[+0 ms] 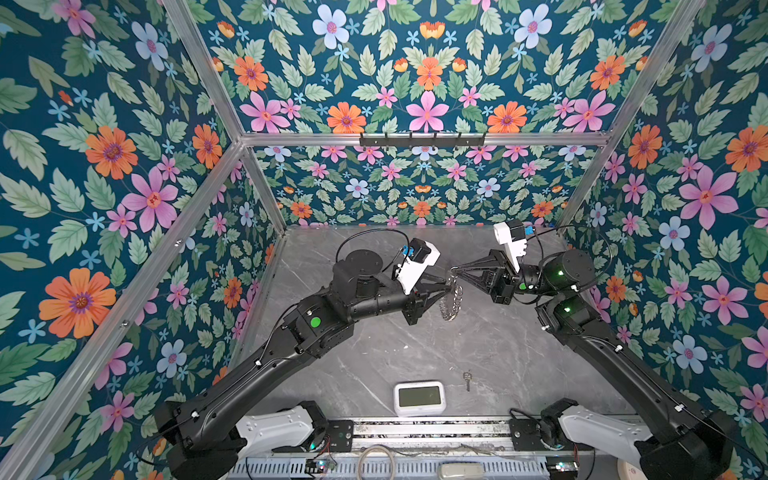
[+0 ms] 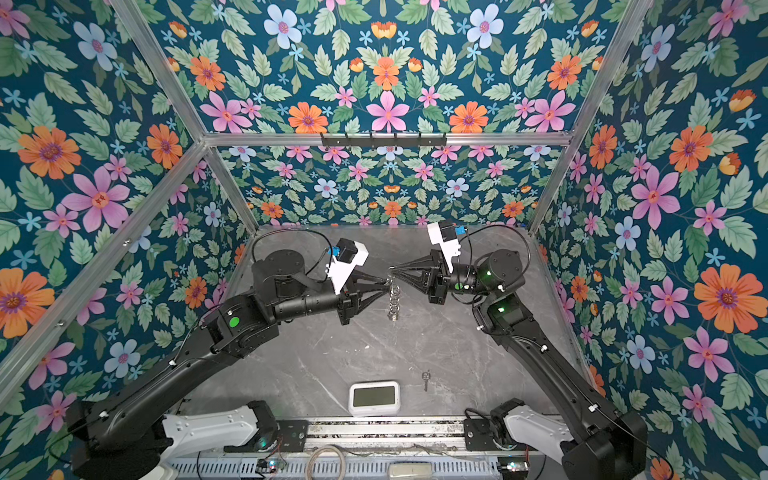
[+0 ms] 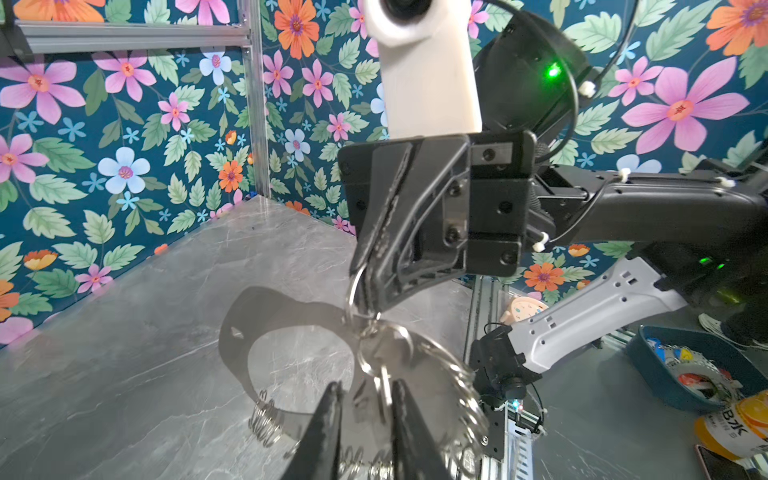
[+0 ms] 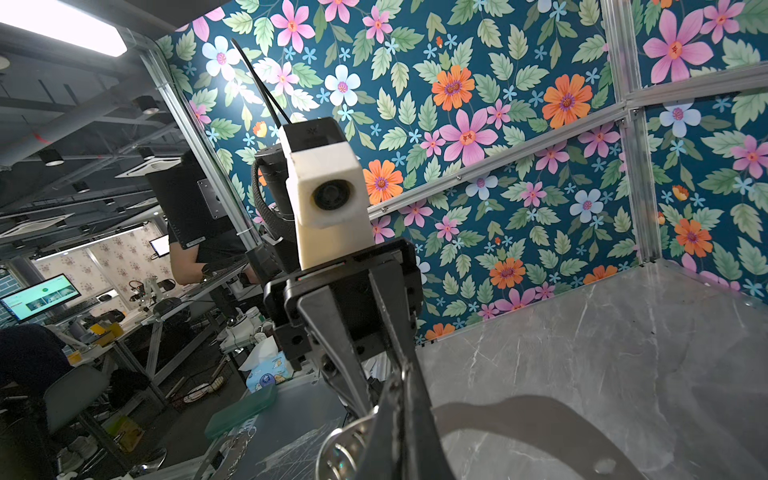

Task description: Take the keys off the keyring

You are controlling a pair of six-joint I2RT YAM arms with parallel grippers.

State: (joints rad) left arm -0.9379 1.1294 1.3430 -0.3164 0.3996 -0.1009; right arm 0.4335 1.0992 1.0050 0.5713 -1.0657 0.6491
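The keyring [image 1: 453, 303] hangs above the middle of the table between both grippers, in both top views. Its translucent grey C-shaped plate [image 3: 237, 345] is edged with small silver rings [image 3: 264, 424]. My right gripper [image 1: 455, 271] is shut on a silver split ring [image 3: 357, 291] at the keyring's top. My left gripper [image 3: 366, 388] sits just below it, jaws a narrow gap apart. A thin silver piece [image 3: 384, 390], ring or key, stands in that gap against one finger. One small silver key [image 1: 468, 380] lies alone on the table near the front.
A white clock [image 1: 419, 398] stands at the front edge, left of the loose key. Floral walls close in the back and both sides. A metal rail [image 1: 415, 432] runs along the front between the arm bases.
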